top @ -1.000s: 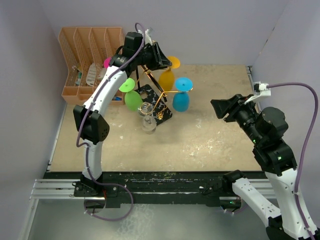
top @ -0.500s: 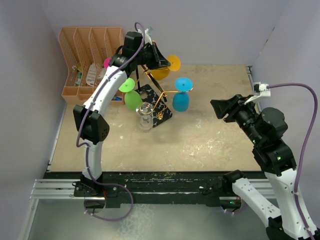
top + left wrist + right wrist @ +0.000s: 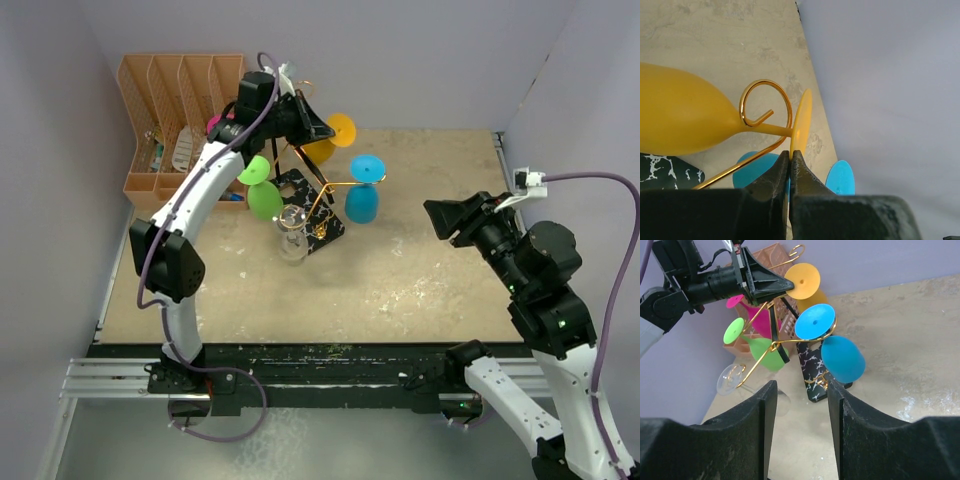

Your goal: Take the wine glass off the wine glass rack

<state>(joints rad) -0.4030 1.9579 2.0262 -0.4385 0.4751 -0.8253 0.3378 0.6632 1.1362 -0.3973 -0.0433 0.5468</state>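
Fingers of the right end effector (image 3: 801, 385) stand spread and empty at the near right of the desk (image 3: 400, 290), well apart from everything (idle, by the look of it). Farther in stands the wine glass rack (image 3: 312, 205) on its marbled base. A clear glass (image 3: 293, 240) hangs at its 6 o'clock, a green one (image 3: 266, 200) at 9 o'clock and a blue one (image 3: 362, 203) at 3 o'clock. At about 1 o'clock, on the far side, hangs the yellow wine glass (image 3: 680, 122), its stem threaded through a gold scroll (image 3: 765, 82). The left end effector (image 3: 790, 155) is pressed together on the thin edge of its foot disc (image 3: 801, 120). Beyond, at 10 o'clock, sits the orange organiser (image 3: 170, 110). The likely trouble is that grip: it catches only the rim of the foot, so the heavy bowl could swing about it or slide free. A pull that is off the line of the scroll's opening could also snag the stem, dragging or tipping the rack and shaking the neighbouring glasses loose.
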